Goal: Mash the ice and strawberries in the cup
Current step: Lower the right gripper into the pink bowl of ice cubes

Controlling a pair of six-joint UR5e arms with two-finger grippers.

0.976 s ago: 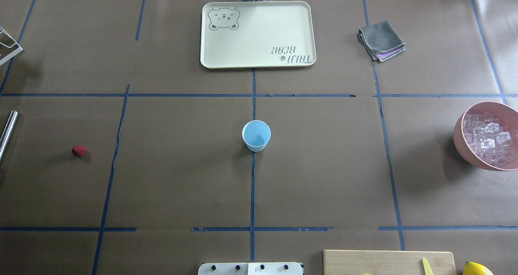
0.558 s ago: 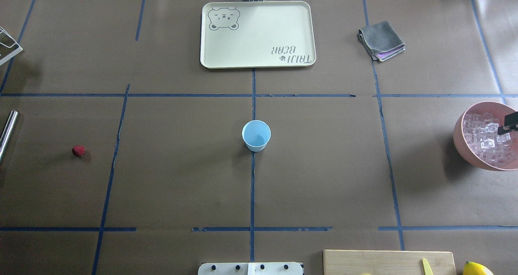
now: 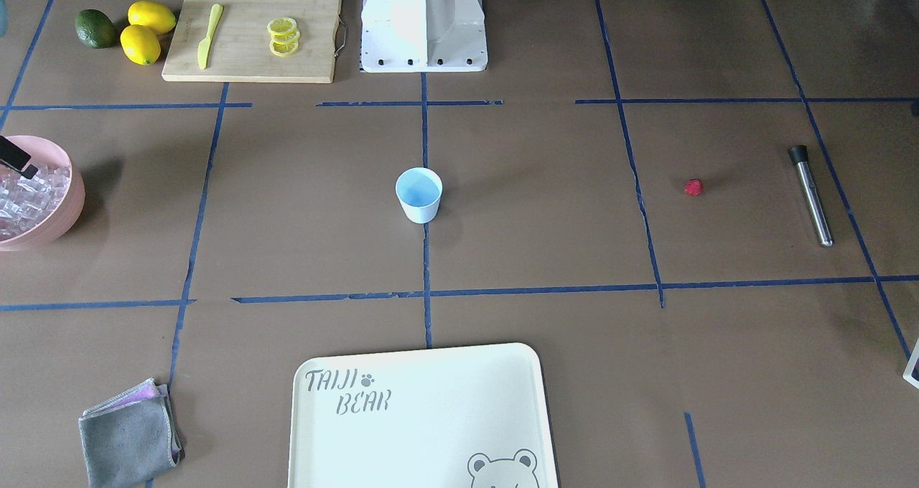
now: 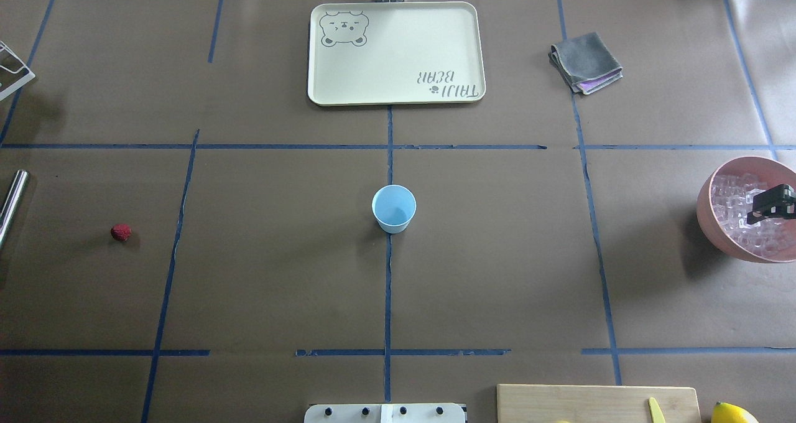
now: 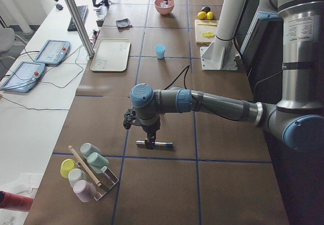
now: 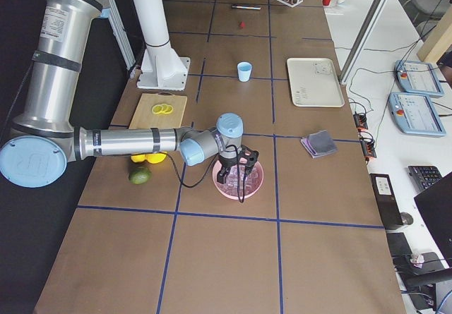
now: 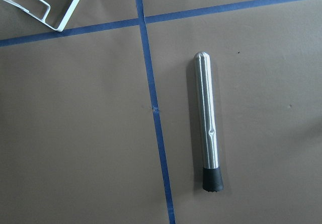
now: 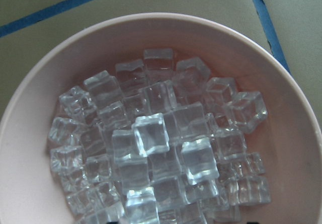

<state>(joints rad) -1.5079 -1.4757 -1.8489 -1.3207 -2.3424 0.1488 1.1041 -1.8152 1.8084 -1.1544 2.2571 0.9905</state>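
The cup (image 4: 393, 208) is seen upright at the middle of the table, on one of the blue tape lines. It is light blue, tapered and without a handle, and nothing is seen in its pale inside. The strawberry (image 4: 121, 232) is found well apart from it on the robot's left side: one small, dark red, rough-skinned berry lying alone on the brown paper, near a steel muddler (image 7: 209, 123) with a black rubber tip. The ice (image 8: 156, 143) is heaped in a pink bowl (image 4: 706, 208) at the table's right edge. It is made up of small clear, glassy cubes with whitish highlights, piled several deep, and one brighter cube is seen on top near the centre.

The right gripper (image 6: 236, 178) is held just above the ice inside the bowl's rim, and its jaws are seen apart, with no cube between them. The left gripper (image 5: 150, 136) is held pointing down over the muddler. Whether its jaws are apart or together cannot be told.
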